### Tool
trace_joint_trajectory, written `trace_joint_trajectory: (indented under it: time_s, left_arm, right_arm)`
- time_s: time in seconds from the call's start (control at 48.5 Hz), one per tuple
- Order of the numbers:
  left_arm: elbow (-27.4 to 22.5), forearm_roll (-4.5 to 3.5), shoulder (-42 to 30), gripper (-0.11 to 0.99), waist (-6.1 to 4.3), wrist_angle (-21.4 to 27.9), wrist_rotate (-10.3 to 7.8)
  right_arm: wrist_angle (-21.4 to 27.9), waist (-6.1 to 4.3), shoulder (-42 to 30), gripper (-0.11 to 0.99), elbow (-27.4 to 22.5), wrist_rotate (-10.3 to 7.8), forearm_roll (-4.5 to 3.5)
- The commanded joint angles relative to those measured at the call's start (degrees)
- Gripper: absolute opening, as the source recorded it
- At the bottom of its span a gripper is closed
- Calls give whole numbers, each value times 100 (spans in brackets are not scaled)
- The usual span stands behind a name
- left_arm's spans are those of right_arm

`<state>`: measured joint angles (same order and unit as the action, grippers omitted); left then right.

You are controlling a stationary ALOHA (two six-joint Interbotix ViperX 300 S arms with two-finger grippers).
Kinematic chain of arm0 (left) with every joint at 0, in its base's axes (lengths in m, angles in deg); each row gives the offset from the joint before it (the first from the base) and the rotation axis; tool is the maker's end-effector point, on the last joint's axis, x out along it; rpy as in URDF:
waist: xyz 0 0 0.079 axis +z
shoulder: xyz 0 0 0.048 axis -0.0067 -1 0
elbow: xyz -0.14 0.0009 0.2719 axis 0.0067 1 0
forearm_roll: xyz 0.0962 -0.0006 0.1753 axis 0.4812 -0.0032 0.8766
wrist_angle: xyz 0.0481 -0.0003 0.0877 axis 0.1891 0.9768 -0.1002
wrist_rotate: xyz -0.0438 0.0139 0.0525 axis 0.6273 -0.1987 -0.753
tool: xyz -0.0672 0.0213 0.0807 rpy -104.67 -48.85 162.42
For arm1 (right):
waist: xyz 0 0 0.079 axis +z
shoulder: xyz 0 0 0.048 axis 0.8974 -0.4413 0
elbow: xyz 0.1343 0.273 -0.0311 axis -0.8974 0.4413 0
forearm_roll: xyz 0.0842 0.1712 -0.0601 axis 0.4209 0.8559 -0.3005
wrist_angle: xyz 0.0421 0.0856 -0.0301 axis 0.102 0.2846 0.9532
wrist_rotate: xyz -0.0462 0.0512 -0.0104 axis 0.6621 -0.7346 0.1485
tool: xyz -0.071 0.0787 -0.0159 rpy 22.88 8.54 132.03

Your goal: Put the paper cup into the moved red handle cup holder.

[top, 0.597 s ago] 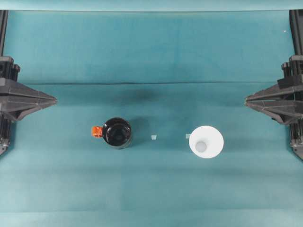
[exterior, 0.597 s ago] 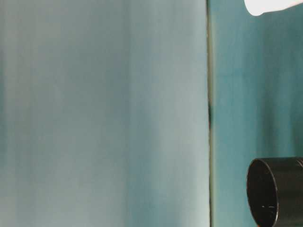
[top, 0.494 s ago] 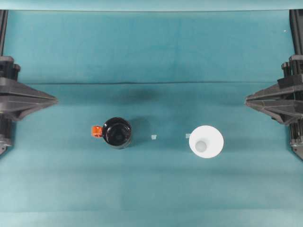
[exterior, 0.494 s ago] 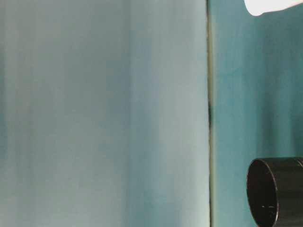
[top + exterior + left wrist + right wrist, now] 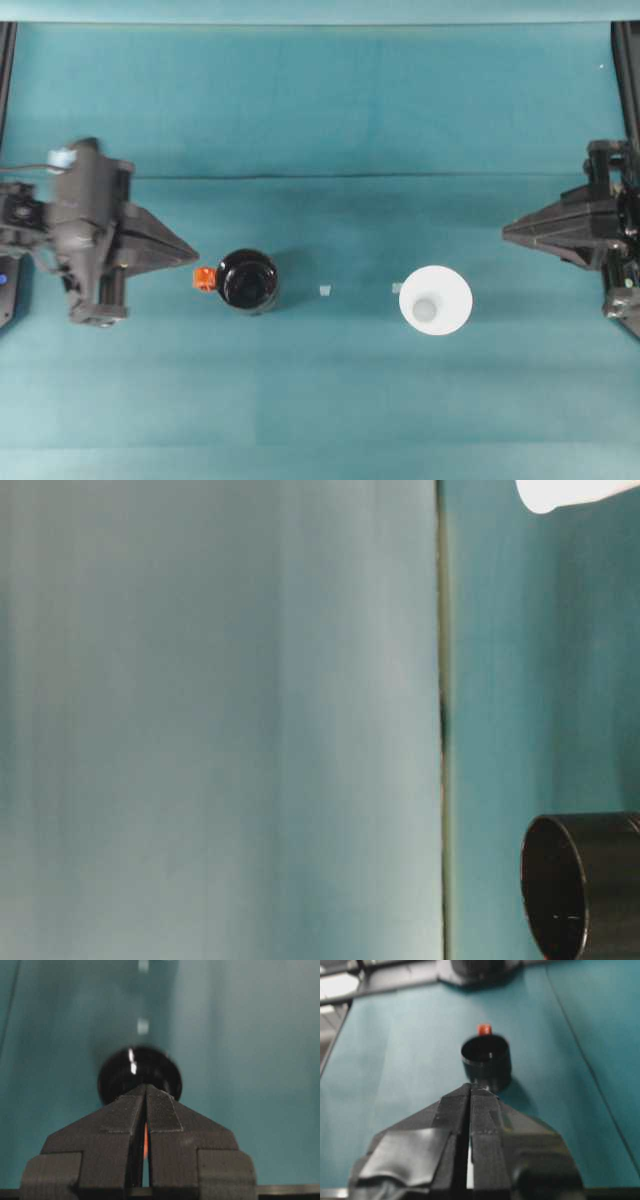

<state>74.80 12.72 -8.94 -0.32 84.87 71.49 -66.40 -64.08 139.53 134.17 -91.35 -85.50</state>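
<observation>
The left tool [image 5: 190, 258], clenched and empty, has swung in beside the red handle cup holder [image 5: 248, 281], while the paper cup [image 5: 435, 300] waits untouched near the clenched right tool [image 5: 506, 233].

I read the red handle cup holder [image 5: 248, 281] as glossy black plastic, catching bright glints, with a duller red-orange tab. The paper cup [image 5: 436, 299] looks matt white and smooth, on a matt teal cloth [image 5: 330, 110] with faint creases. The left gripper [image 5: 145, 1091] looks like matt black plastic with faintly grainy pads.
</observation>
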Motion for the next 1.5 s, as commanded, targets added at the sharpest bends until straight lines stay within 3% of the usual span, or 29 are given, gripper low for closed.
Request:
trace_joint_trajectory:
  time_s: [0.0,0.185,0.433,0.762,0.865,1.051,1.154,1.277,1.483]
  left_arm:
    - [-272,26,-167,3,-9,360,-9]
    - [-492,88,-563,3,-18,1187,-70]
    - [-765,88,-932,3,-35,1529,-659]
    - [-861,88,-1239,4,141,1538,-624]
    - [-861,88,-1274,19,141,1538,-571]
    - [-879,88,-1494,75,123,1529,-299]
    - [-879,88,-1705,96,70,1494,-167]
    - [-879,88,-1960,98,-9,1424,-141]
    - [-853,79,-2320,98,26,1081,-185]
  right_arm:
    - [88,-9,-44,-10,-44,-44,18]
    - [255,-9,-62,-10,-44,-53,18]
    - [545,-9,-79,-10,-35,-53,18]
    - [650,-9,-79,-10,-26,-62,18]
    - [668,-9,-79,-10,-26,-62,18]
    - [686,-18,-79,-10,-18,-62,18]
    - [686,-18,-79,-10,-9,-62,18]
    - [686,-18,-79,-10,-9,-62,18]
    - [686,-26,-79,-10,18,-62,18]
